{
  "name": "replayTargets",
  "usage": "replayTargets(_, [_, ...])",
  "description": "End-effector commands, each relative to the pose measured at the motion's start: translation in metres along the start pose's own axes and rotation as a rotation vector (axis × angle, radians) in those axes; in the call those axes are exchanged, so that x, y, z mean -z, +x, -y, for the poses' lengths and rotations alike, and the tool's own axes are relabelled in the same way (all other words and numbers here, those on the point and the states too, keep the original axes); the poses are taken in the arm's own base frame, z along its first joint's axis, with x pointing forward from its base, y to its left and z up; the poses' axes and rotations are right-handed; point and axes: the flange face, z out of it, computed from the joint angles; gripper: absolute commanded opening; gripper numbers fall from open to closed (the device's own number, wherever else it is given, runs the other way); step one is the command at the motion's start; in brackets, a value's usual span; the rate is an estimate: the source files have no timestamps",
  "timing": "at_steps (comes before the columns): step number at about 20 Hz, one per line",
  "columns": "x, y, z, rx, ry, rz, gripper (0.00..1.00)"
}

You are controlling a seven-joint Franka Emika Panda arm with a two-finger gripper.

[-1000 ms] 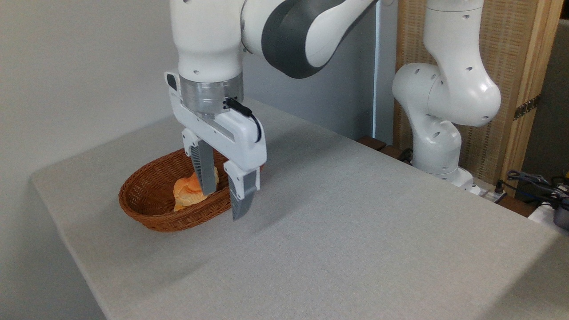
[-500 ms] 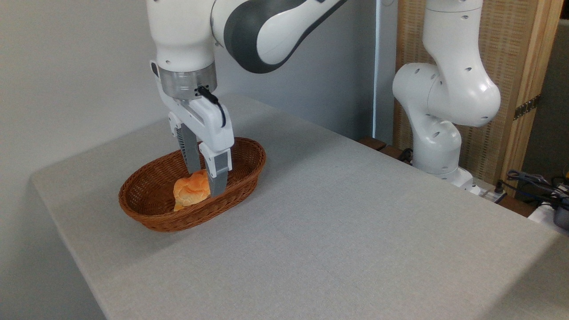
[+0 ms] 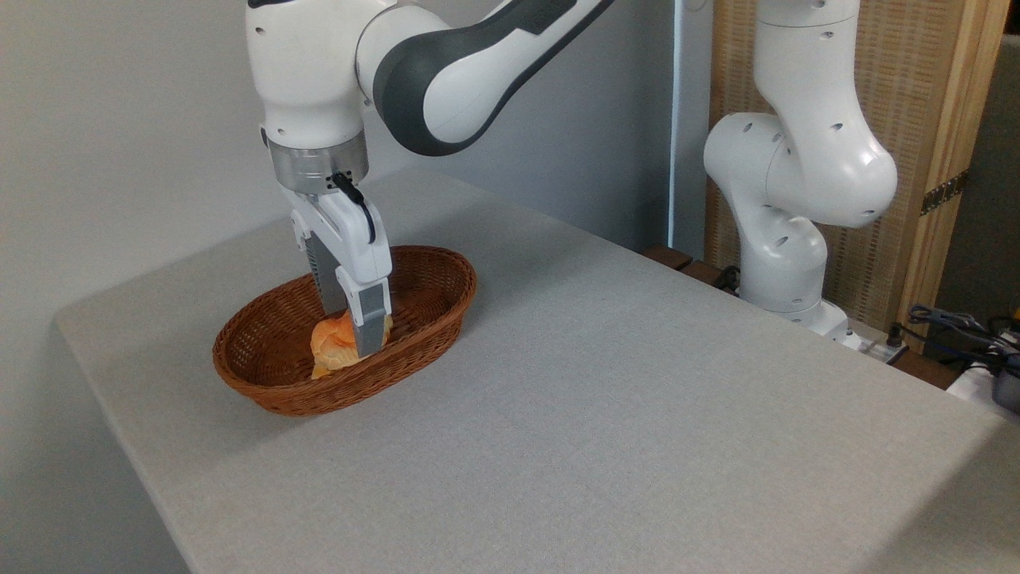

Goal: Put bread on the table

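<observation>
Brown wicker makes up the oval basket [image 3: 271, 351] that sits on the left part of our table [image 3: 606, 414], a broad top covered in light grey woven fabric. Inside the basket lies the bread [image 3: 333, 344], a glossy orange-golden bun with a lobed top, resting on the basket floor toward the side nearer the camera. We have our gripper [image 3: 351, 323] lowered straight down into the basket, its white body pointing downward from the silver wrist ring. The near grey finger stands in front of the bun and hides its right part, while the far finger drops behind it, so the bun sits between the two. From this angle we cannot tell whether the fingers press on it or merely flank it, and we see no gap under the bun that would show it lifted. Our arm [image 3: 446, 72] reaches in from the upper right, white with a dark grey band, and its base [image 3: 789, 247] stands beyond the far edge of the table, in front of a woven panel with a pale wooden frame [image 3: 948, 151]. Some cables [image 3: 956, 323] lie at the far right.
</observation>
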Motion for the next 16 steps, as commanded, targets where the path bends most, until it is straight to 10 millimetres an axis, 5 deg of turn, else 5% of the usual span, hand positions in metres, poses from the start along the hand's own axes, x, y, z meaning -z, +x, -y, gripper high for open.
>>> replayTargets(1, [-0.0036,0.0095,-0.0056,-0.01,0.007,0.002,1.0])
replayTargets(4, [-0.0059,0.0086,-0.0035,-0.012,0.004,0.005,0.94])
replayTargets(11, [-0.0099,0.0087,0.0003,-0.043,0.038,0.027,0.39])
replayTargets(16, [-0.0092,0.0086,-0.0001,-0.041,0.038,0.026,0.39])
